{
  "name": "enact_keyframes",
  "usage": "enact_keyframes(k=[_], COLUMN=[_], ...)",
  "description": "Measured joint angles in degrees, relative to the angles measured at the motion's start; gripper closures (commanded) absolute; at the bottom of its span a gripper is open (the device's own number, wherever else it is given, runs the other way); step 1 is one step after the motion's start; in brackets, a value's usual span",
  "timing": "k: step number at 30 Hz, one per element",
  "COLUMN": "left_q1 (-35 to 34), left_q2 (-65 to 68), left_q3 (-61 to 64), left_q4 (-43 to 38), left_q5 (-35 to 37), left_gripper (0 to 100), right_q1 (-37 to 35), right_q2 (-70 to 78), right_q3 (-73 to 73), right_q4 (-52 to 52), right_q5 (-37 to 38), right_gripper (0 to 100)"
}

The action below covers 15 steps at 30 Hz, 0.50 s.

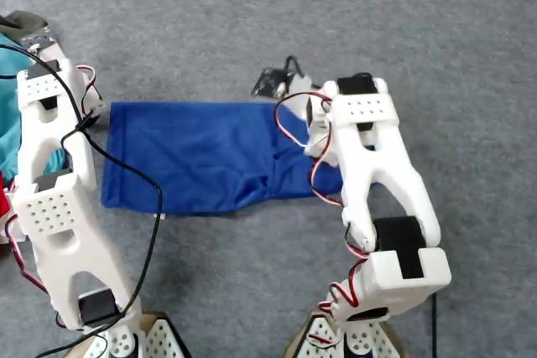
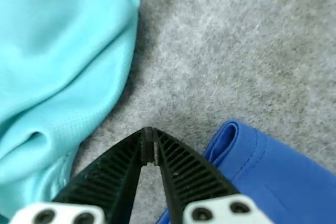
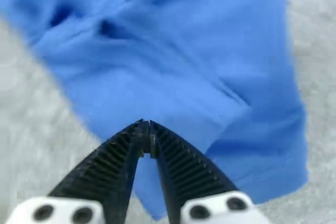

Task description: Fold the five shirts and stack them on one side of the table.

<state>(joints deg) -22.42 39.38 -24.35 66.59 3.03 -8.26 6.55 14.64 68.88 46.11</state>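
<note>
A blue shirt (image 1: 201, 157) lies flat on the grey table, folded into a wide band. My left gripper (image 2: 148, 148) is shut with nothing in it, hovering over bare felt between a corner of the blue shirt (image 2: 262, 177) and a crumpled teal shirt (image 2: 58, 61); from above, it sits by the blue shirt's left end (image 1: 91, 106). My right gripper (image 3: 146, 132) is also shut and empty, hanging just above the blue shirt (image 3: 173, 51). In the high view, its dark fingers (image 1: 275, 83) are at the shirt's far right edge.
The teal shirt (image 1: 8, 115) is piled at the table's left edge with a grey garment (image 1: 32, 29) behind it and a bit of red cloth (image 1: 3, 199) in front. Cables trail from both arms over the blue shirt. Grey felt (image 1: 436, 48) stretches to the right and far side.
</note>
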Motion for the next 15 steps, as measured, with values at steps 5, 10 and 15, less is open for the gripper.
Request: enact_keyframes(k=[5, 10, 15], left_q1=[0.97, 2.37, 7.21], left_q2=[0.0, 0.0, 0.0], left_q3=[-5.27, -9.05, -15.38], left_q4=[5.8, 12.48, 25.23], left_q5=[-1.14, -2.55, -5.71], left_gripper=[98, 97, 85], right_q1=[0.35, 2.2, 3.96], right_q2=[4.31, 8.53, 5.45], right_q3=[0.88, 0.88, 0.88], right_q4=[-8.18, -10.46, -9.41], right_q5=[-4.75, -4.84, -6.95], right_gripper=[99.2, 99.2, 99.2])
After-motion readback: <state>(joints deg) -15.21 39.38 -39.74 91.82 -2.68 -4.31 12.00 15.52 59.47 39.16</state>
